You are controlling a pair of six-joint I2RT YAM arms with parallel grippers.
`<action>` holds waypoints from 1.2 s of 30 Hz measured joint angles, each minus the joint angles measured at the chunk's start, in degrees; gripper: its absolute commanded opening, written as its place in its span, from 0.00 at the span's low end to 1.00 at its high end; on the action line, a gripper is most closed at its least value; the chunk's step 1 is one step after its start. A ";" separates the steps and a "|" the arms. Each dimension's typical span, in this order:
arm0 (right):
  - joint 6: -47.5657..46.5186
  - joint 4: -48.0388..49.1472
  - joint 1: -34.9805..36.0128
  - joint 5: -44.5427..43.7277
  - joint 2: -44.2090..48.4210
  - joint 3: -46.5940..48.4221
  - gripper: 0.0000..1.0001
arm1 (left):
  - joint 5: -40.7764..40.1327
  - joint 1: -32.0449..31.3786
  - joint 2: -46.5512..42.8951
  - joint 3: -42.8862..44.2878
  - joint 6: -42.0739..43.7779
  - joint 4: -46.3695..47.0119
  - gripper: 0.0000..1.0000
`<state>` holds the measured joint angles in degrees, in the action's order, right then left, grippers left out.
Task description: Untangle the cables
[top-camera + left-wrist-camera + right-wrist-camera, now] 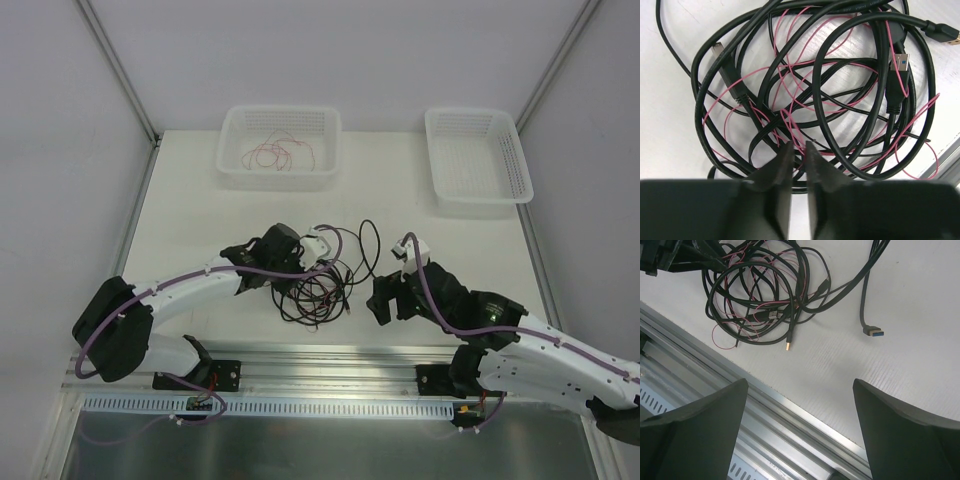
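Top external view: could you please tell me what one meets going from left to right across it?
Left arm's elbow → cables → right gripper → right basket.

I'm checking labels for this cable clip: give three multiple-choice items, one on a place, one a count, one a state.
1. The lone red-pink wire lies: A in the left basket; B on the rail; C between the arms.
2. White baskets: A one; B two; C three.
3. The right end effector is: A shut on a plug; B shut, empty; C open, empty.
A: it loops inside that basket. B: the right basket is the only other. C: its jaws stand wide apart with nothing between.
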<state>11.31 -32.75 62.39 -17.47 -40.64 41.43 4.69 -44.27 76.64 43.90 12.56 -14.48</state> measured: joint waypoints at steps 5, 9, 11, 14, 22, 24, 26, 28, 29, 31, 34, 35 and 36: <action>0.04 0.07 0.00 0.00 0.55 -0.42 0.94 | -0.02 0.00 -0.35 1.36 -0.09 -0.31 0.00; 0.07 0.00 0.00 0.13 0.63 -1.01 1.00 | -0.09 0.00 -4.00 3.96 -1.55 -2.62 0.00; 0.04 0.07 0.00 0.17 0.66 -1.03 0.97 | -0.33 0.00 -7.74 6.95 -2.78 -4.39 0.00; 0.07 0.07 0.00 0.15 0.87 -1.03 0.97 | -0.70 0.00 -13.29 13.00 -4.48 -5.77 0.00; 0.20 0.87 0.00 0.22 1.53 -1.40 0.97 | -0.22 0.00 -20.02 37.44 -8.72 -9.05 0.00; 0.20 1.05 0.00 0.26 1.92 -1.77 0.97 | 0.50 0.00 -19.19 43.12 -8.94 -9.84 0.00; 0.22 0.98 0.00 0.39 2.27 -1.97 0.97 | 1.18 0.00 -17.62 49.70 -8.96 -10.80 0.00; 0.22 1.05 0.00 0.39 2.67 -1.97 0.97 | 1.36 0.00 -15.76 55.54 -9.01 -11.02 0.00; 0.24 1.01 0.02 0.39 2.95 -1.97 0.97 | 1.38 0.00 -14.75 58.51 -9.07 -11.54 0.00; 0.28 1.03 0.02 0.39 3.63 -1.97 0.97 | 1.66 0.00 -12.96 63.25 -9.53 -11.67 0.00; 0.48 1.09 0.02 0.37 4.94 -2.27 0.97 | 3.65 0.00 -10.54 69.05 -11.23 -12.04 0.00; 0.48 1.09 0.02 0.37 5.44 -2.56 0.97 | 4.31 0.00 -9.81 70.73 -11.87 -12.20 0.00; 0.50 1.09 0.02 0.37 5.99 -2.95 0.97 | 4.63 0.00 -9.07 72.30 -12.20 -12.24 0.00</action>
<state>11.81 -31.66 62.41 -17.10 -34.65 38.48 9.32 -44.27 67.57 116.20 0.36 -26.72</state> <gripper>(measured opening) 0.969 0.008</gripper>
